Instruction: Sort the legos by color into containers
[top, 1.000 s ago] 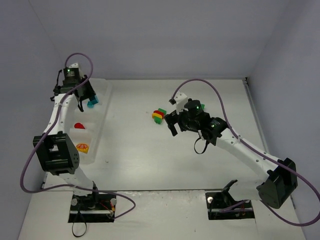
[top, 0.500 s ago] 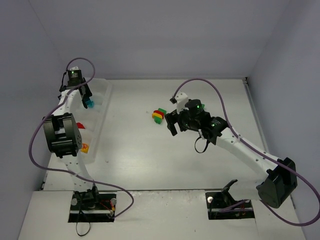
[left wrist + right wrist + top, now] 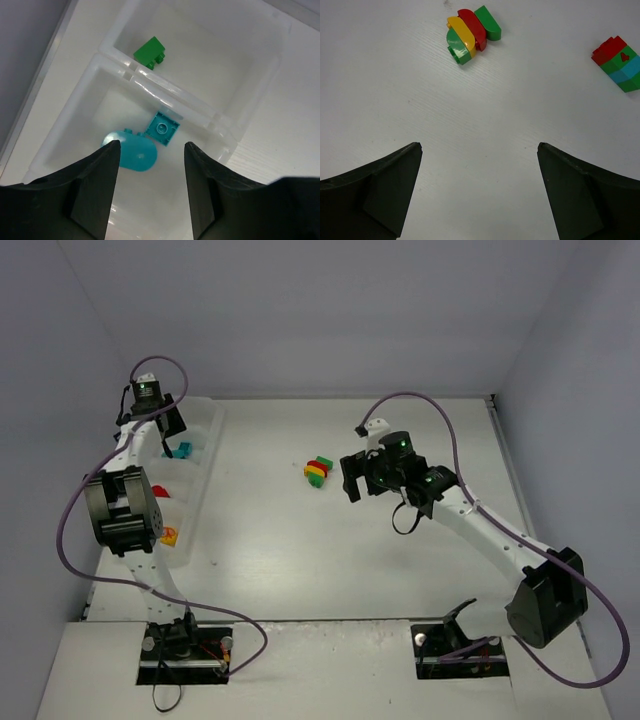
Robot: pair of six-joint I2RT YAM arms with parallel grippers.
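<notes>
Top external is showing me the table [image 3: 300, 560] with the tray [image 3: 212, 440] along its left edge. I am hovering the left gripper [image 3: 151, 145] over it, jaws parted, gripping nothing. The right gripper [image 3: 479, 145], spread wide and empty, is hanging near a clump [image 3: 470, 31]. Two teal bricks [image 3: 163, 128] are lying in one compartment, with a green brick [image 3: 150, 51] in the next.

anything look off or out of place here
Nothing spilled or damaged, but two multicolour clumps lie unsorted on the table: a green-yellow-red-green clump and a red-green-blue clump. In the tray, teal pieces and a green brick sit in separate compartments.
</notes>
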